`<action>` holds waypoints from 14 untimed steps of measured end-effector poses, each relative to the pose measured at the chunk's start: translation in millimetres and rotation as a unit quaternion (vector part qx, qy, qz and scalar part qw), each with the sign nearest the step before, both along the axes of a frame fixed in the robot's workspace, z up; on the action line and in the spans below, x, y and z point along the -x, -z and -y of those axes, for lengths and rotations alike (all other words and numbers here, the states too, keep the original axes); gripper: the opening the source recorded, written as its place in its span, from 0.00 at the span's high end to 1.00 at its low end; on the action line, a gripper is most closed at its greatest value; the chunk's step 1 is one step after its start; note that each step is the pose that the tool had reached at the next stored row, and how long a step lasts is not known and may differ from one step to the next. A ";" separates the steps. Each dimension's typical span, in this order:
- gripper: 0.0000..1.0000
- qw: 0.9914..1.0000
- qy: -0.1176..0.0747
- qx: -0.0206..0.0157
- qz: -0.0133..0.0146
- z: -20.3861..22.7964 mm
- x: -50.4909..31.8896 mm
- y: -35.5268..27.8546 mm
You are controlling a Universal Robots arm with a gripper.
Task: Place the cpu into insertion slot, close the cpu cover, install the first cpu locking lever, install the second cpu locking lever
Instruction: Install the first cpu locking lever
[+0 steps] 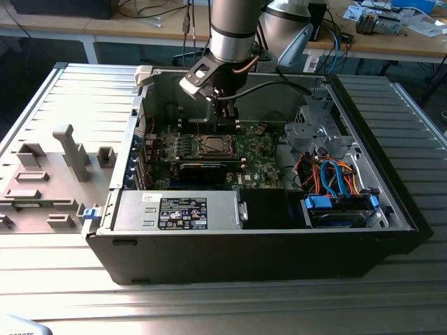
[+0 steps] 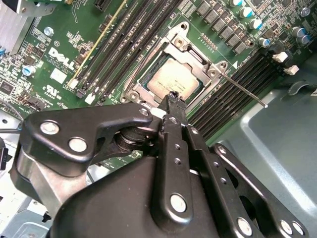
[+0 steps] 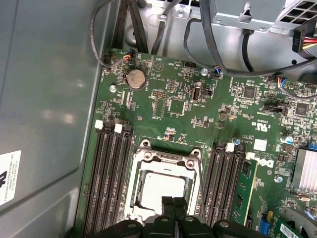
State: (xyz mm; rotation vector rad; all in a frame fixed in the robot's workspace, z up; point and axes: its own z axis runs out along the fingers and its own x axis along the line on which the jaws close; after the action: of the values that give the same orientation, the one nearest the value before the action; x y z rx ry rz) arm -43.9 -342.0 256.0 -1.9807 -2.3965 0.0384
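The cpu [image 3: 158, 188] lies seated in the insertion slot [image 1: 213, 144], and the cpu cover [image 3: 166, 159] appears to be down over its edges. The jaws are narrow and seem to hold nothing, with their tips at the cover's edge. One locking lever [image 2: 245, 90] juts out unlatched. If the cover sits crooked, pressing could bend socket pins. A slipping tip could scratch the chip or strike the memory slots [image 3: 106, 178] beside it.

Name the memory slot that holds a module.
The one farthest from the cpu, on the heatsink's side: it holds a green module; the rest are empty.
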 end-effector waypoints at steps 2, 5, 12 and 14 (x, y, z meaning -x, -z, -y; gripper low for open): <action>0.89 1.000 -0.001 0.000 0.000 0.0 0.0 0.0; 0.89 1.000 -0.002 0.000 0.000 0.0 0.0 0.1; 0.89 1.000 -0.005 0.000 0.000 0.0 0.0 0.1; 0.89 1.000 -0.006 0.000 0.000 0.0 0.0 0.1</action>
State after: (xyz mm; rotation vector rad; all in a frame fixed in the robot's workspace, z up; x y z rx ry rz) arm -43.9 -342.0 255.8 -1.9663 -2.4085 0.0386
